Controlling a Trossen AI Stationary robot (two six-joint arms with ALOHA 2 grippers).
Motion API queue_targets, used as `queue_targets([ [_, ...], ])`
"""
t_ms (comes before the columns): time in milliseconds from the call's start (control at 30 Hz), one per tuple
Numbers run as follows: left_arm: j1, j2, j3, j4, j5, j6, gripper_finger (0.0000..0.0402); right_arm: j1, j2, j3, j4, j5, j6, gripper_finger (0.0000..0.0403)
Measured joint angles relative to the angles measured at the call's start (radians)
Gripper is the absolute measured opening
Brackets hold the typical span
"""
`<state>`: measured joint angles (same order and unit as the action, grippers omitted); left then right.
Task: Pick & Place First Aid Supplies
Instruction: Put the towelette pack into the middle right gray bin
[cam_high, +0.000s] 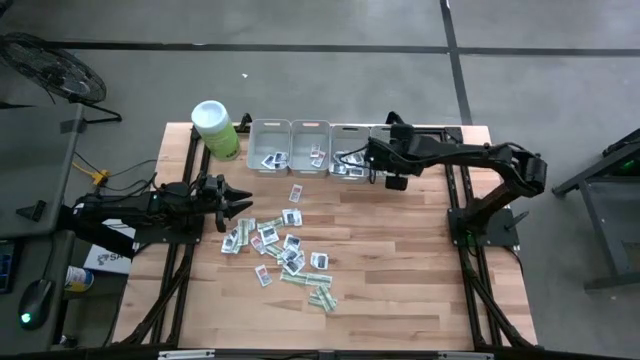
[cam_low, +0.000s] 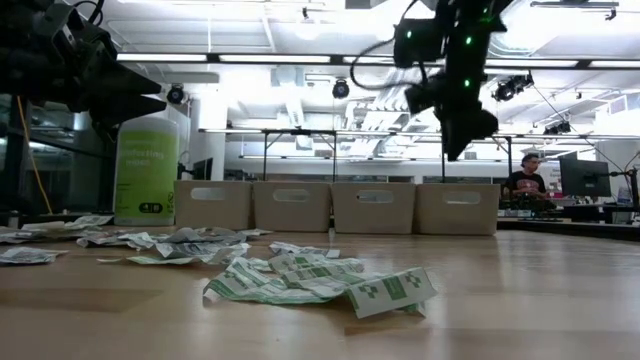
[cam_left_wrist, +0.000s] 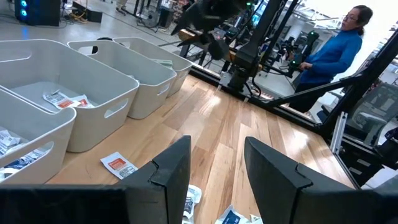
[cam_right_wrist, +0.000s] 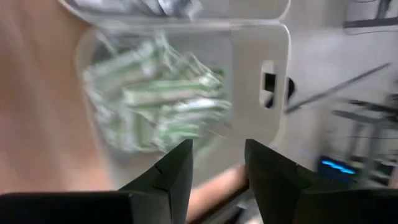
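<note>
High view: my left gripper (cam_high: 243, 206) hovers at the left edge of the scattered small flat paper packets (cam_high: 288, 250) on the pale wooden worktop (cam_high: 400, 270), jaws spread and empty. My right gripper (cam_high: 371, 152) reaches over the row of four grey rectangular plastic bins (cam_high: 310, 146) behind the packets; a lime-green canister with white lid (cam_high: 214, 128) stands left of that row.

Low view: the packets (cam_low: 300, 280) lie loose in front of the bins (cam_low: 335, 206); my right gripper (cam_low: 455, 135) hangs above the bins.

Left wrist view: jaws spread, one red-printed packet (cam_left_wrist: 118, 165) just before the bins (cam_left_wrist: 99, 87).

Right wrist view: jaws apart, empty, over a bin (cam_right_wrist: 273, 50) holding green-and-white strips (cam_right_wrist: 161, 99).
</note>
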<state>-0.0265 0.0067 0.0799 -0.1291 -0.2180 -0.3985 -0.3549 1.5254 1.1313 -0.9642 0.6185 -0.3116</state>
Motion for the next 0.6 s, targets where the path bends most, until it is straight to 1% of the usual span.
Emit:
queue_targets([
  [100, 0.0, 0.0, 0.0, 0.0, 0.0, 0.0, 0.015, 0.04, -0.036, 0.0, 0.0, -0.078, 0.124, 0.0139],
  [233, 0.0, 0.0, 0.0, 0.0, 0.0, 0.0, 0.015, 0.091, -0.073, 0.0, 0.027, -0.255, 0.285, 0.0139],
  [300, 0.0, 0.0, 0.0, 0.0, 0.0, 0.0, 0.015, 0.122, -0.078, 0.0, 0.06, -0.344, 0.313, 0.0139],
  [367, 0.0, 0.0, 0.0, 0.0, 0.0, 0.0, 0.015, 0.161, -0.075, 0.0, 0.119, -0.403, 0.314, 0.0139],
  [467, 0.0, 0.0, 0.0, 0.0, 0.0, 0.0, 0.015, 0.224, -0.06, 0.0, 0.222, -0.453, 0.307, 0.0139],
  [600, 0.0, 0.0, 0.0, 0.0, 0.0, 0.0, 0.015, 0.315, -0.041, 0.0, 0.33, -0.464, 0.306, 0.0139],
])
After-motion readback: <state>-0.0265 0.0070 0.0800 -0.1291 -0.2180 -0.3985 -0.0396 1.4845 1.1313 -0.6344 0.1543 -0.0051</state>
